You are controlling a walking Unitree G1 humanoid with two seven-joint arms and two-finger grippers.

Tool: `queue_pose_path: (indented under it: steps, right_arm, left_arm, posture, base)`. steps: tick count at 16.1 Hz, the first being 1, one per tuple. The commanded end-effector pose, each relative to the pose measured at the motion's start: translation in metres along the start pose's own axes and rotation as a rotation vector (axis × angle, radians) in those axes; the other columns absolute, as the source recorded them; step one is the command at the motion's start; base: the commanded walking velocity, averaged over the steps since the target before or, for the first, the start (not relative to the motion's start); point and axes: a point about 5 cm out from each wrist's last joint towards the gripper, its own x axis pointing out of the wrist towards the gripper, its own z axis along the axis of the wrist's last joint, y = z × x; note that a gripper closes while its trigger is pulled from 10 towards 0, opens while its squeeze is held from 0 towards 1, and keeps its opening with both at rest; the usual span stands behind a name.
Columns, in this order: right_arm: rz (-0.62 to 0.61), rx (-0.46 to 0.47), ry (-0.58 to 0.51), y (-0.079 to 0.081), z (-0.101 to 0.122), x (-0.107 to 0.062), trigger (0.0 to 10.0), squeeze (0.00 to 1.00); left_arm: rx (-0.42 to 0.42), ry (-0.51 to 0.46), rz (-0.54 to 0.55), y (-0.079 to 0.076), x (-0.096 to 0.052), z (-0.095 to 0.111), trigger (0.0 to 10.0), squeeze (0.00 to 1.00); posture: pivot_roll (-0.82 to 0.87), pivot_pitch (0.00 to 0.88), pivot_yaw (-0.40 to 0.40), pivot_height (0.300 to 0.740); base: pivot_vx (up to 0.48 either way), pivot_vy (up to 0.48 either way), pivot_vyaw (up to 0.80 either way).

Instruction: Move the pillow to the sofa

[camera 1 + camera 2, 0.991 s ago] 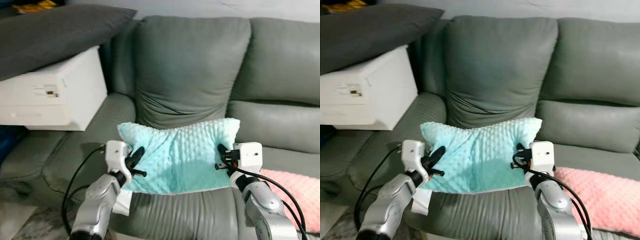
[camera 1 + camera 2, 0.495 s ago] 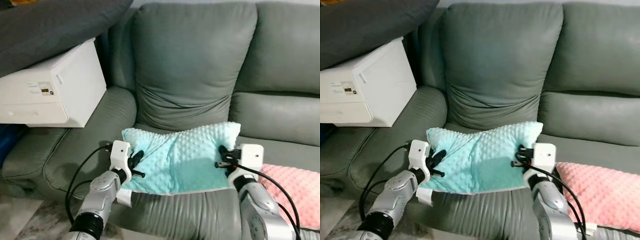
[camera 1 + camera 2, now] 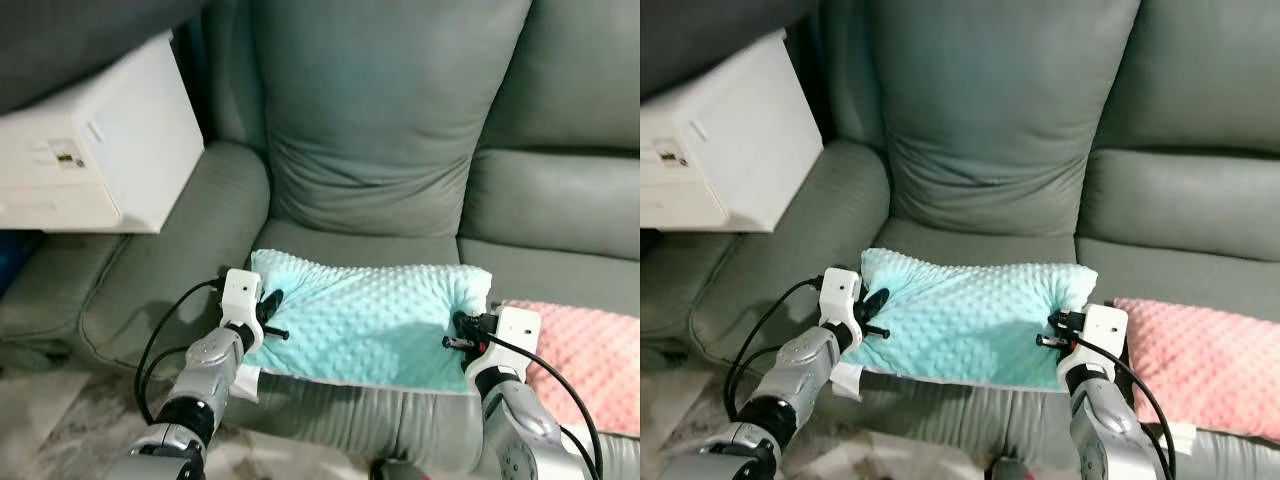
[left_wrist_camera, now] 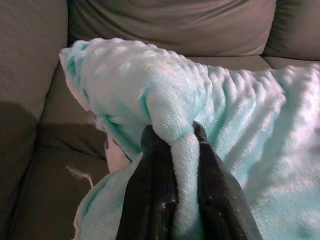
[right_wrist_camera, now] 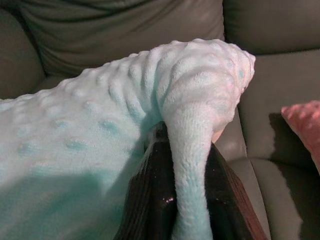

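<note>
Pillow [image 3: 370,322]: mint green, plush, covered in raised dots, soft and sagging in the middle. It is over the front of the sofa [image 3: 390,130] seat, its near edge at the seat's lip; whether its whole weight rests there I cannot tell.

Left gripper [image 3: 266,312]: fingers closed on a bunched fold at the pillow's left end. In the left wrist view the fabric bulges up between the two black fingers [image 4: 150,200].

Right gripper [image 3: 462,336]: likewise pinched on a ridge of plush at the right end.

Sofa: grey-green, smooth leather-like skin, fat back cushions, ribbed front.

Pink pillow [image 3: 590,350]: same dotted plush, lying just right of the mint one.

White box [image 3: 95,160]: hard, glossy, on the left armrest.

Progress, by my reckoning: partly done; any lowering still needed, release and withdrawal remain.
</note>
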Motion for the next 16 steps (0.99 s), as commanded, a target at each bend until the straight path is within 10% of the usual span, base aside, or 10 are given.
queue_pose_path:
  steps: [1, 9, 16]
  right_arm:
    - [-0.007, -0.032, -0.029, 0.002, 0.005, 0.003, 10.0, 0.00]
    - [0.088, -0.152, -0.121, 0.029, 0.019, 0.012, 10.0, 0.00]
    - [0.025, -0.167, -0.144, 0.017, 0.019, 0.015, 10.0, 0.00]
  left_arm:
    - [-0.007, -0.006, 0.021, 0.002, 0.003, 0.003, 10.0, 0.00]
    - [-0.119, -0.177, 0.069, -0.007, 0.022, 0.054, 10.0, 0.00]
    - [-0.158, -0.245, -0.008, -0.031, 0.031, 0.069, 10.0, 0.00]
  posture:
    - [-0.22, 0.280, 0.086, 0.740]
    - [-0.22, 0.321, 0.083, 0.740]
    - [-0.24, 0.328, 0.086, 0.740]
  base:
    - [0.000, 0.000, 0.00]
    - [0.000, 0.000, 0.00]
    - [0.000, 0.000, 0.00]
